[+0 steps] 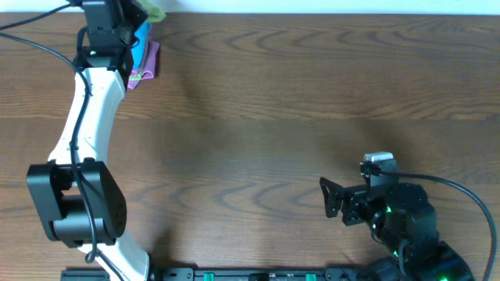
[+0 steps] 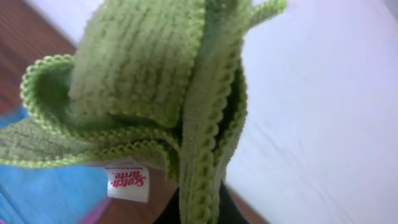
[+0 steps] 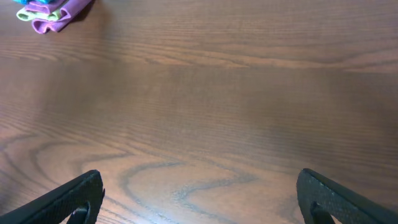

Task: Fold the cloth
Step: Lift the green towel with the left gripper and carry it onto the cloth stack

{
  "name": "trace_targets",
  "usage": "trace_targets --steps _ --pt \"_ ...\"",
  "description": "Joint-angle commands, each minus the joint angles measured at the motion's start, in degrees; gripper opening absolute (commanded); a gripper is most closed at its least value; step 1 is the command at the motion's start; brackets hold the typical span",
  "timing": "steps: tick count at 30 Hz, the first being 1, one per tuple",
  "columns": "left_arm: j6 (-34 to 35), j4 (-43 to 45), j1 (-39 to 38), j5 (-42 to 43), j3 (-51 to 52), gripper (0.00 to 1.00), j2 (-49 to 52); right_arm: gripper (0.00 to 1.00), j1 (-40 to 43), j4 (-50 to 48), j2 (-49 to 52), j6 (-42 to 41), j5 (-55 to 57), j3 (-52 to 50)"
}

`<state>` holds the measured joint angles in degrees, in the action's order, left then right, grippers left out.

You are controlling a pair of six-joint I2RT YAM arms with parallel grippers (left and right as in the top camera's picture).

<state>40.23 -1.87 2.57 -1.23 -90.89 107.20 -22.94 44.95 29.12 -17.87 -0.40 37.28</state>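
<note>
At the far left corner of the table (image 1: 273,117), the cloth (image 2: 155,81) is held bunched in the left gripper (image 1: 129,17). The jaws are clamped together on it, high above the blue cloth (image 2: 43,193) and the purple cloth (image 1: 148,64) of the same pile.

The step in hand is judged to be the placing: the cloth is held above the pile and no fold has yet been made. For the next move, it would need to be lowered onto the pile and let go. Care is called for so that the blue cloth beneath is not dragged along.

The right gripper (image 1: 330,199) is raised near the front right, well apart from the pile, with its jaws wide apart and nothing between them.

Only a small green tip is shown by the overhead view, the rest being hidden by the arm. The gathered folds, the looped edging and a white label (image 2: 127,182) below that edging are shown by the left wrist view alone. From the right wrist view, the pile is seen far off as a small heap across open wood.
</note>
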Motion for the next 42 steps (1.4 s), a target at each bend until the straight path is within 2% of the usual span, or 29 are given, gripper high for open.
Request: trace_targets --steps 1,12,21,35,42 --pt "-1.7 1.73 0.96 -3.58 -1.2 0.06 2.89 0.99 0.42 -0.07 -0.24 -0.96 0.37 -0.44" --pt "-1.77 6.36 1.68 -6.58 -1.2 0.06 6.47 0.99 0.42 -0.07 -0.24 -0.96 0.37 -0.44" --pt "-4.5 9.55 2.19 -9.51 -1.2 0.06 6.95 0.99 0.42 -0.07 -0.24 -0.96 0.37 -0.44" --pt "-3.98 13.79 3.1 -6.23 -1.2 0.06 12.66 0.99 0.42 -0.07 -0.24 -0.96 0.37 -0.44" --pt "-3.87 12.26 3.1 -4.98 -1.2 0.06 13.68 0.99 0.42 -0.07 -0.24 -0.96 0.37 -0.44"
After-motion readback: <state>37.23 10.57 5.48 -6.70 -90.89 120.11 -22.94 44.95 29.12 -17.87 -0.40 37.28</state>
